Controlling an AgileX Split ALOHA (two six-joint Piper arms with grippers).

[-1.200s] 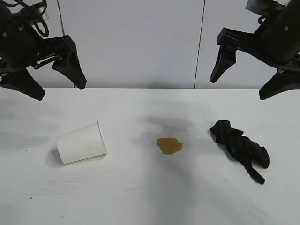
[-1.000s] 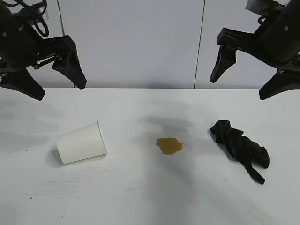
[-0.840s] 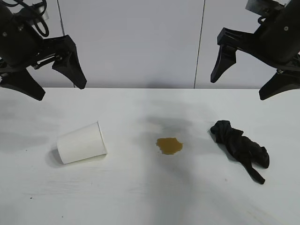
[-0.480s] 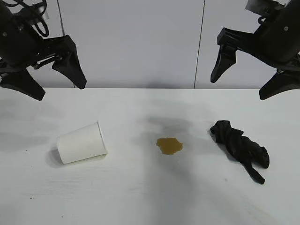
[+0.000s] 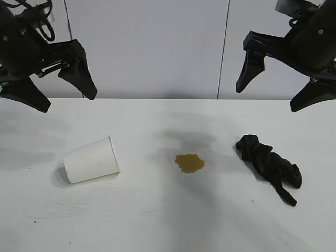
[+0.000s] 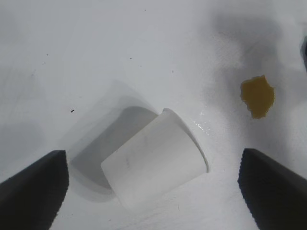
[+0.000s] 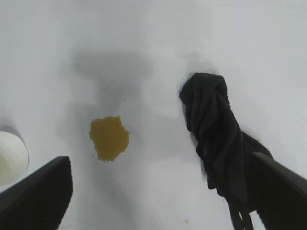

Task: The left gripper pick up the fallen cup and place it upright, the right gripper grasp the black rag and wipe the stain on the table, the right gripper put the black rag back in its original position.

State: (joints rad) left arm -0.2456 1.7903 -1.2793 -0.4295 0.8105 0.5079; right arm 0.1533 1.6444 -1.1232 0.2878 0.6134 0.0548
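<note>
White and faintly scuffed, the table (image 5: 157,220) is carrying the fallen cup (image 5: 91,160), a plain white tapered paper cup lying sideways at left, its rim facing the stain (image 5: 189,163) at centre. Right of it, the black rag (image 5: 269,166) is lying crumpled. The left gripper (image 5: 58,89) and right gripper (image 5: 273,92) are hovering above, both spread wide and empty.

White cup (image 5: 91,160), yellow-brown stain (image 5: 189,163), black rag (image 5: 269,166), white table (image 5: 157,215).

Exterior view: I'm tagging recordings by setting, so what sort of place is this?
Probably a robot lab test bench: a bare white table before plain wall panels, two black robot grippers, left and right, hanging open above a staged fallen cup, stain and rag.
</note>
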